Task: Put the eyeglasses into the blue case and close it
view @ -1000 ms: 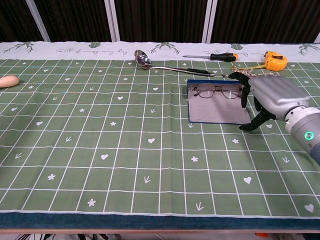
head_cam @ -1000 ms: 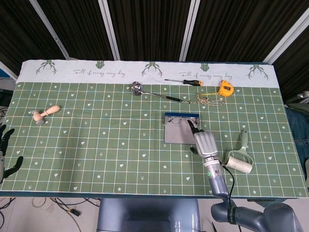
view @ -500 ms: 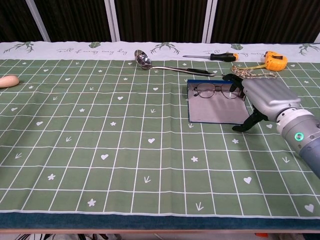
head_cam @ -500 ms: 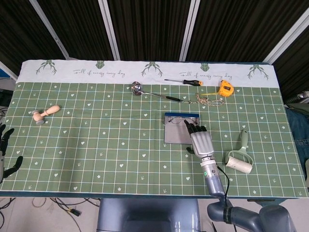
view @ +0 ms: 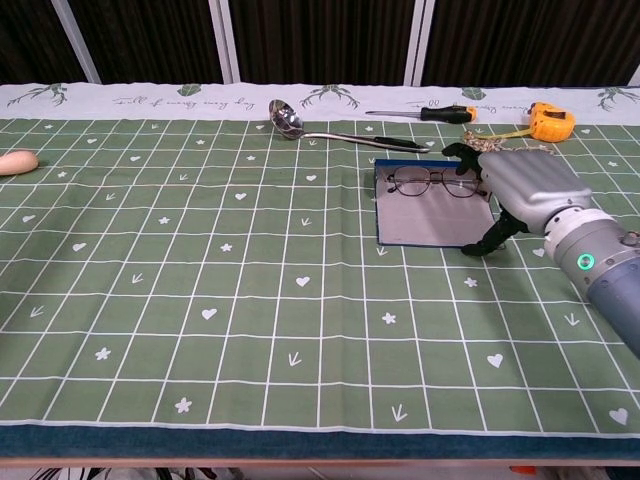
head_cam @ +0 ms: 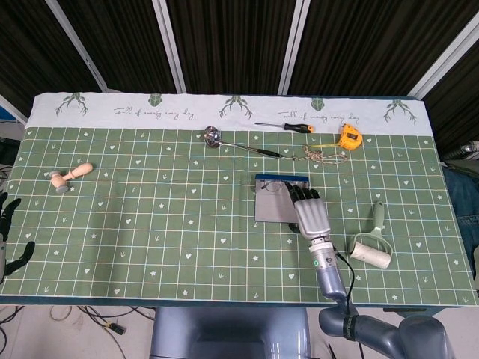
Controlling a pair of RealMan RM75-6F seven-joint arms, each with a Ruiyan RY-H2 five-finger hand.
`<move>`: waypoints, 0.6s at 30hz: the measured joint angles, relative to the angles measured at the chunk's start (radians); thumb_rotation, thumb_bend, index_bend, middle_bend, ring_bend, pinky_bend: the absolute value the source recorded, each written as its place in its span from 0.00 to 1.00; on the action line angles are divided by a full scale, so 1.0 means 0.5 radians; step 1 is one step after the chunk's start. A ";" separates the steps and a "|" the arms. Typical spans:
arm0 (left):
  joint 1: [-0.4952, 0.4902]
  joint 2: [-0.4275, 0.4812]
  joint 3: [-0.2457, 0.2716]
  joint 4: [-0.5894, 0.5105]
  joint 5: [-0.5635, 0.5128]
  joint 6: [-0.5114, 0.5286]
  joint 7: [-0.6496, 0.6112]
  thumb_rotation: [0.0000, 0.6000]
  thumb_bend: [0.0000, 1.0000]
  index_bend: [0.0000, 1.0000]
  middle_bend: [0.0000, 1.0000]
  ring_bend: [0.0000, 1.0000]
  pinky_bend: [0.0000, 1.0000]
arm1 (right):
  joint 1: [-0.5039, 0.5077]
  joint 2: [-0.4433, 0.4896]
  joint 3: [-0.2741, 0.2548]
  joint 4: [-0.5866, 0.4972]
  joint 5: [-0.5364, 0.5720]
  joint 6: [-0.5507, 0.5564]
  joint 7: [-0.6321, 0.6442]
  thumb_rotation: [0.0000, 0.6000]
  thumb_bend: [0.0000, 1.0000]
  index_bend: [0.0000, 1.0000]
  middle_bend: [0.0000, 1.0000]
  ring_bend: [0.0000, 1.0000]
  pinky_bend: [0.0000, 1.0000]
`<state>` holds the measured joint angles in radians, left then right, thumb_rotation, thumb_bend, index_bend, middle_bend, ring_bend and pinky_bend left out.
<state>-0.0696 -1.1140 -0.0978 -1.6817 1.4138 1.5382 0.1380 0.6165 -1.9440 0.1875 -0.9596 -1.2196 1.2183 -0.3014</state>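
The blue case lies open and flat right of the table's middle, grey inside with a blue far rim. The eyeglasses rest folded on its far part. My right hand hovers at the case's right edge, its fingers spread and reaching over the right end of the glasses, the thumb pointing down beside the case. Whether the fingers touch the frame cannot be told. My left hand hangs off the table's left edge, fingers apart, holding nothing.
A lint roller lies right of my right hand. Behind the case are a metal ladle, a screwdriver, a yellow tape measure and a coiled cord. A wooden mallet sits far left.
My right hand has moved slightly left and away from me, still over the right end of the glasses. Case, glasses and left hand have not moved.
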 measured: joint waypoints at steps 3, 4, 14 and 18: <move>0.001 0.000 0.000 0.003 0.000 0.000 -0.004 1.00 0.31 0.09 0.00 0.00 0.00 | -0.004 0.005 0.005 -0.011 -0.003 -0.013 0.000 1.00 0.12 0.12 0.22 0.24 0.26; 0.000 0.000 0.000 0.003 0.001 0.000 -0.004 1.00 0.31 0.09 0.00 0.00 0.00 | -0.006 0.009 0.006 -0.019 -0.004 -0.018 0.000 1.00 0.12 0.12 0.22 0.24 0.26; 0.000 0.001 -0.002 -0.002 -0.001 -0.001 -0.002 1.00 0.31 0.09 0.00 0.00 0.00 | -0.022 0.035 0.021 -0.077 0.011 -0.088 -0.019 1.00 0.11 0.12 0.22 0.24 0.26; 0.000 0.000 -0.001 0.001 -0.003 -0.003 -0.005 1.00 0.31 0.09 0.00 0.00 0.00 | -0.018 0.031 0.027 -0.067 0.004 -0.095 -0.031 1.00 0.11 0.12 0.22 0.24 0.26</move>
<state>-0.0697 -1.1140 -0.0985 -1.6811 1.4125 1.5366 0.1356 0.6075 -1.9286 0.2011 -0.9932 -1.2174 1.1710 -0.3167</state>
